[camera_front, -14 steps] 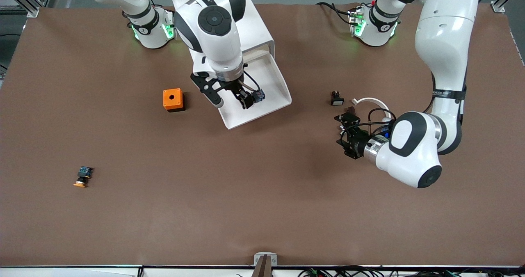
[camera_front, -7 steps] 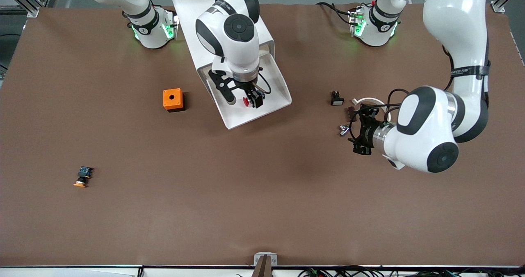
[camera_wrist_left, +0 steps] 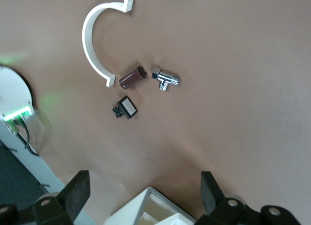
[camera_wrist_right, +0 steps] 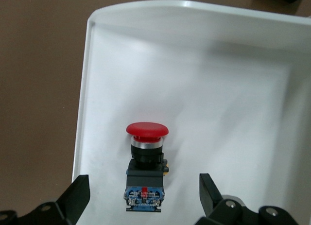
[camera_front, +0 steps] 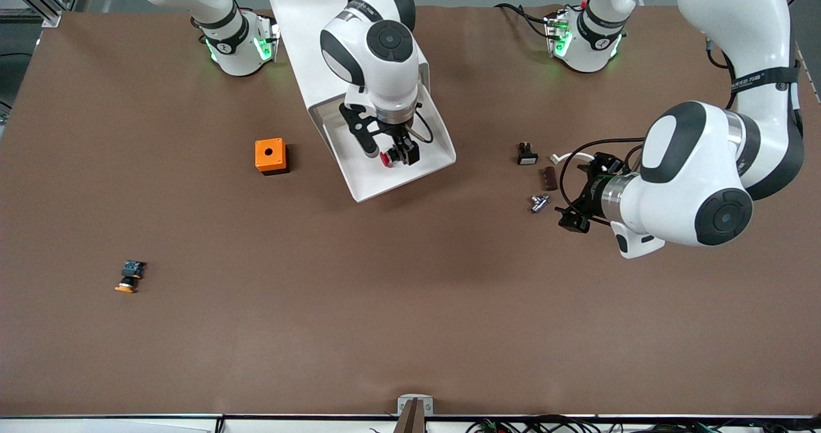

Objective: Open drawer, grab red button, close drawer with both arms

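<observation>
The drawer stands pulled out of the white cabinet, its tray open to view. The red-capped button lies on its side in the tray, nearer the front camera than the cabinet. My right gripper is low in the drawer, open, with a finger on each side of the button. In the right wrist view the button lies on the tray floor between the spread fingers of my right gripper. My left gripper hovers open and empty over the table toward the left arm's end.
An orange box stands beside the drawer. An orange-capped button lies toward the right arm's end. A black white-faced button, brown cylinder, chrome fitting and white clamp lie by the left gripper.
My right gripper has shifted and turned over the drawer and now straddles the button. My left arm has drawn back toward its own end, uncovering the small parts.
</observation>
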